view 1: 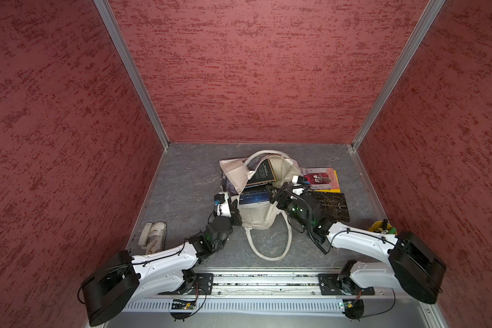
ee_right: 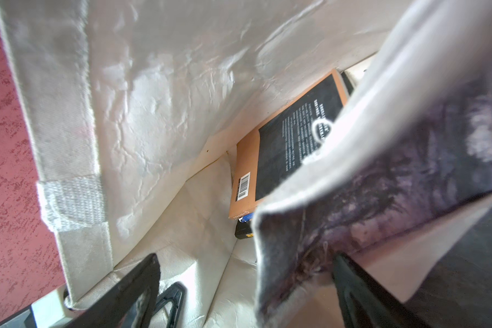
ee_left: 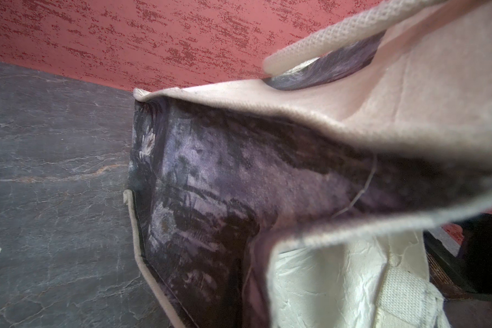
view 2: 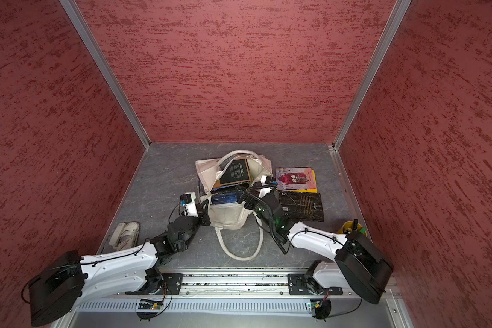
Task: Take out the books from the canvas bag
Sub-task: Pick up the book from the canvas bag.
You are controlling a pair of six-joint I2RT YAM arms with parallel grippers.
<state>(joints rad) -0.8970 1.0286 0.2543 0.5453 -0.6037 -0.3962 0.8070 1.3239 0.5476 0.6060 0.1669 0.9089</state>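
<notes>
Left fingers (view 1: 235, 212) clenched the cream canvas bag (view 1: 256, 220) at its rim. Right fingers (ee_right: 131, 286), spread wide in its mouth, needed to clear the drooping cloth and straddle the orange-edged black paperback (ee_right: 290, 142) deep inside.

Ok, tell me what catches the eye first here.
The cream bag slumps mid-table, mouth gaping, with an orange-edged black book and blue ones inside. The right fingers stand open astride its wall. More books lie out on the table, to the robot's right of the bag.
</notes>
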